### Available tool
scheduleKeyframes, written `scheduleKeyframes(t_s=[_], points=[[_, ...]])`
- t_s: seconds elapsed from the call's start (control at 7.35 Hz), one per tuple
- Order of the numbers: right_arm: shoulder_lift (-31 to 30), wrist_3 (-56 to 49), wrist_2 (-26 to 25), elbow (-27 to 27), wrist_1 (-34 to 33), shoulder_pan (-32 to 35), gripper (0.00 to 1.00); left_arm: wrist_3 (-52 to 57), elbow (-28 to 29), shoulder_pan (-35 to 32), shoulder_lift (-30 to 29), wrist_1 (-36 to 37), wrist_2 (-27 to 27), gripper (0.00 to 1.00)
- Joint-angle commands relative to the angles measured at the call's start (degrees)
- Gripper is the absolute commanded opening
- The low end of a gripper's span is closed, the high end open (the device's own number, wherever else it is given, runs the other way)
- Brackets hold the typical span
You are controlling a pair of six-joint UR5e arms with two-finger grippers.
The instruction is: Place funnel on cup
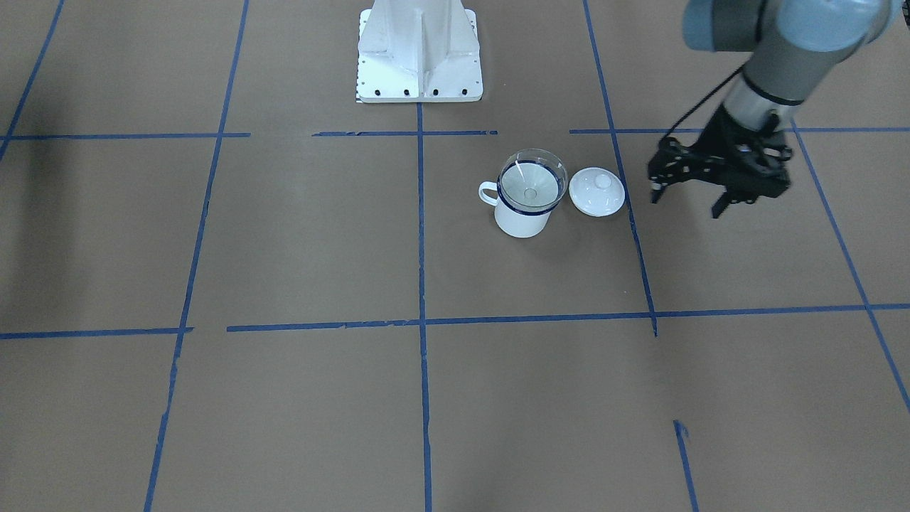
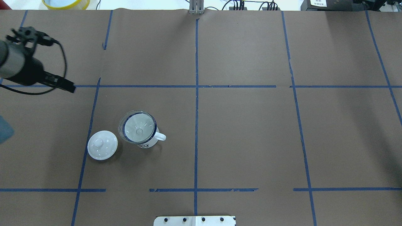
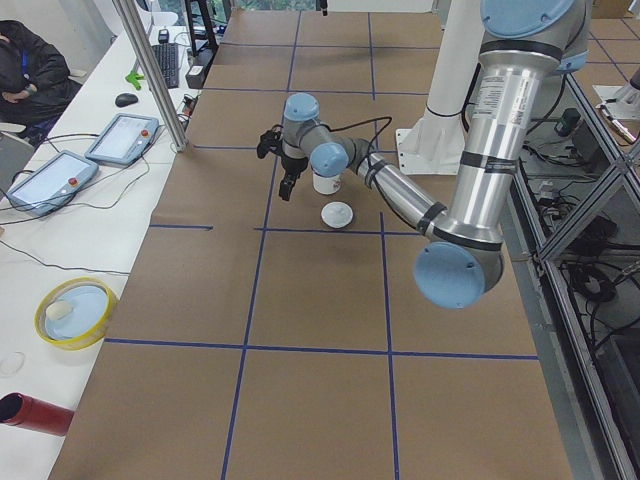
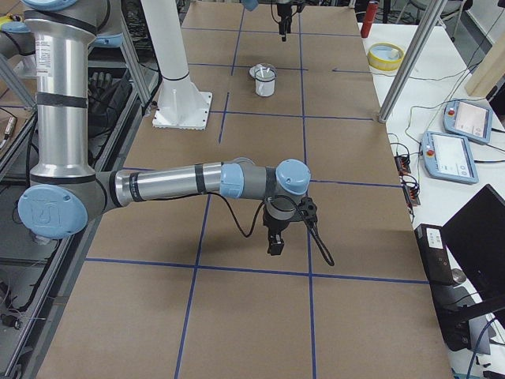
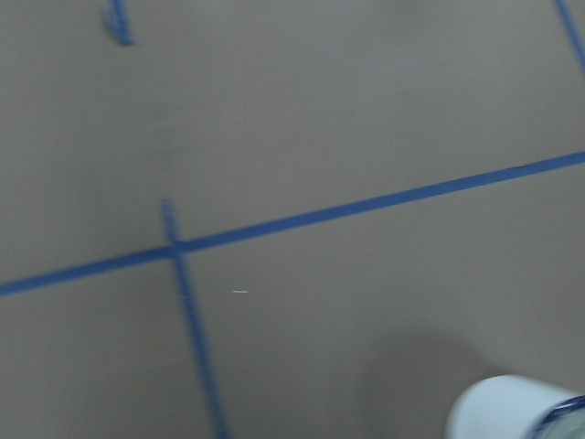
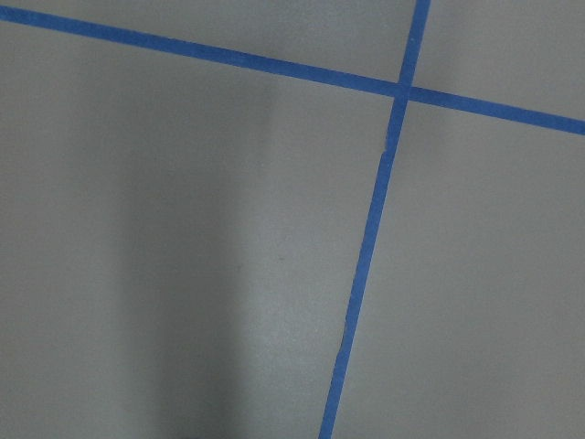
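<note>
The table (image 1: 284,235), covered in brown paper and marked into squares with blue tape (image 1: 421,270), took up nearly every view. The white pedestal (image 1: 419,57) of the robot stood at its robot-side edge.

The left arm (image 1: 782,64) reached out over the robot's left part of the table. The right arm (image 4: 166,183) stretched low over the other end, well apart from the task's things.

The left gripper (image 1: 686,203) hung above the paper with its fingers spread wide and nothing between them. It was on the far side of the lid from the cup, clear of both. The right gripper (image 4: 274,237) pointed down at the bare paper. It showed clearly only in the side view from the robot's right, and it was open. Its own wrist camera caught only paper and tape.

The cup (image 1: 522,220) stood upright on the table, its loop handle turned toward the robot's right. The left wrist camera caught just a blurred corner of it.

The round white lid (image 1: 597,190) lay knob-up on the paper just beside the cup, on the robot's left of it.

The funnel (image 1: 530,181) sat in the mouth of the cup. Its clear cone rested on the dark blue rim and rose a little above it, with the spout pointing down inside.
</note>
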Motion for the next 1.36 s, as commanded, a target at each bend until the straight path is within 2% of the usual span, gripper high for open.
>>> scheduleKeyframes(t_s=[0.0,0.14,0.27,0.54,0.82,1.22], points=[[0.0,0.0,0.0,0.0,0.0,0.0,1.00,18.0,6.1,-18.4,10.7,-2.2,-10.1,1.00],[0.1,0.0,0.0,0.0,0.0,0.0,1.00,28.9,10.2,-23.4,13.3,-2.0,-10.2,1.00],[0.0,0.0,0.0,0.0,0.0,0.0,1.00,33.7,13.4,-28.0,14.6,-1.4,-10.3,1.00],[0.0,0.0,0.0,0.0,0.0,0.0,1.00,34.1,17.4,-30.0,17.1,-2.1,-10.3,1.00],[0.0,0.0,0.0,0.0,0.0,0.0,1.00,40.1,16.8,-32.8,17.5,-0.7,-10.3,1.00],[0.0,0.0,0.0,-0.1,0.0,0.0,1.00,40.0,17.5,-32.6,17.1,-0.4,-10.2,1.00]])
